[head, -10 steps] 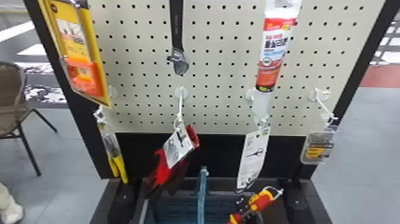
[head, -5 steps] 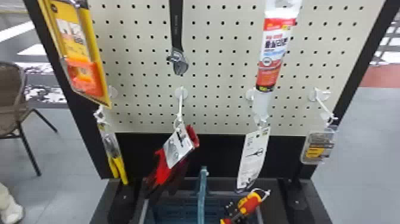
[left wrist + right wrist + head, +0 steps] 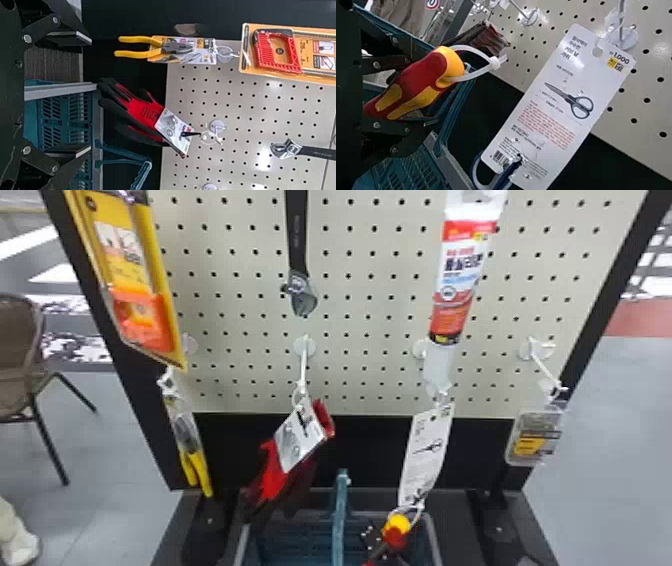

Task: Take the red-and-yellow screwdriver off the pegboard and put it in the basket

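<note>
In the head view my right gripper (image 3: 371, 538) is at the bottom, over the basket (image 3: 436, 535), with the red-and-yellow screwdriver (image 3: 398, 526) in it. The right wrist view shows that gripper (image 3: 411, 91) opening around the screwdriver's handle (image 3: 421, 75), a white tie looped at its yellow end; beyond lies the basket (image 3: 407, 170). My left gripper (image 3: 85, 95) is open, its two fingers wide apart with nothing held, and the basket's rim (image 3: 59, 91) shows between them in the left wrist view.
Close to the screwdriver hangs a scissors card (image 3: 426, 455). Red-and-black gloves (image 3: 275, 470) hang over the basket's left side, yellow pliers (image 3: 196, 470) farther left. The basket's handle (image 3: 340, 515) stands upright. A small package (image 3: 534, 440) hangs at the right.
In the head view the screwdriver and right gripper have moved left and lower, to over the basket. The hanging items have barely moved.
</note>
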